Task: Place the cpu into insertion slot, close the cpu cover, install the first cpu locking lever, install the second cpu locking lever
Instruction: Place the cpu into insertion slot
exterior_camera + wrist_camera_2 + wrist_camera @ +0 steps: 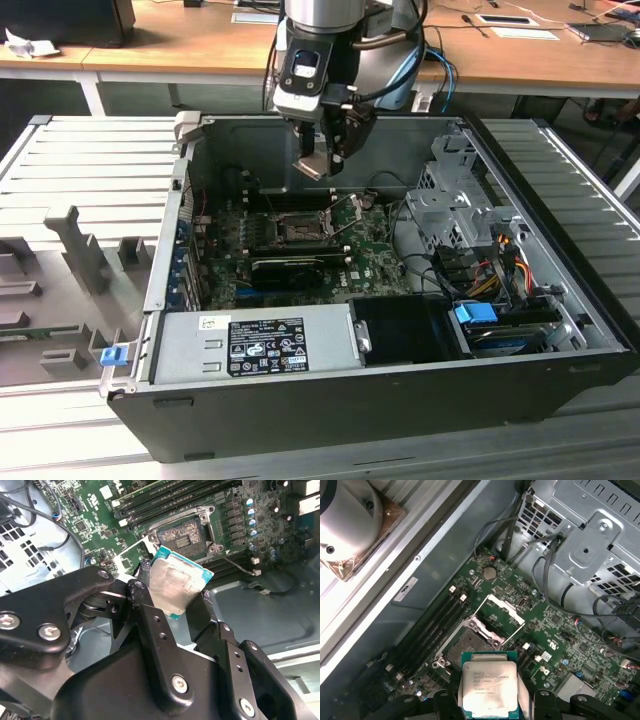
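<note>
1 of 4: placement | gripper (174, 591) clamps the cpu (489, 685) above insertion slot (470, 645) | cpu cover (506, 609) raised | calls for level, squared descent

The insertion slot (470, 647) lies uncovered, its raised cpu cover (506, 609) standing just beside.

Open computer case (400, 400) resting on a ribbed grey surface (90, 160). The cpu (312, 166) is held in the gripper (324, 156), suspended above the insertion slot (298, 226) of the green motherboard (372, 238).
</note>
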{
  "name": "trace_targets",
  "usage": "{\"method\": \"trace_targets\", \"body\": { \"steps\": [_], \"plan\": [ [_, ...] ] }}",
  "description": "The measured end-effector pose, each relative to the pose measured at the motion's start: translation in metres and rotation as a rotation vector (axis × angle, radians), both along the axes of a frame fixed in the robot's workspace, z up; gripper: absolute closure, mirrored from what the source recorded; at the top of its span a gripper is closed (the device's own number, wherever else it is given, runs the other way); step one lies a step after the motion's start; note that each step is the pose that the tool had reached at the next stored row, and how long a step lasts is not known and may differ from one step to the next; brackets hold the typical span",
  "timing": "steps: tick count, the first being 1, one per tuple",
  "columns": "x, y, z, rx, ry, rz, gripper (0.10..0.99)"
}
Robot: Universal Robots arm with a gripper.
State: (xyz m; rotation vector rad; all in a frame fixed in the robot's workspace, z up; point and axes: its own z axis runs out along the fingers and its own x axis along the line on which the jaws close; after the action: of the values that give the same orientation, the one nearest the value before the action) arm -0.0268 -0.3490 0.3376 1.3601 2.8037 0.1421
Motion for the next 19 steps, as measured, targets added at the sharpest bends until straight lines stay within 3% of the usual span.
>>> {"method": "trace_targets", "body": {
  "steps": [19],
  "plan": [
    [0.0, 0.0, -0.0026, 0.0, 0.0, -0.029, 0.557]
  ]
}}
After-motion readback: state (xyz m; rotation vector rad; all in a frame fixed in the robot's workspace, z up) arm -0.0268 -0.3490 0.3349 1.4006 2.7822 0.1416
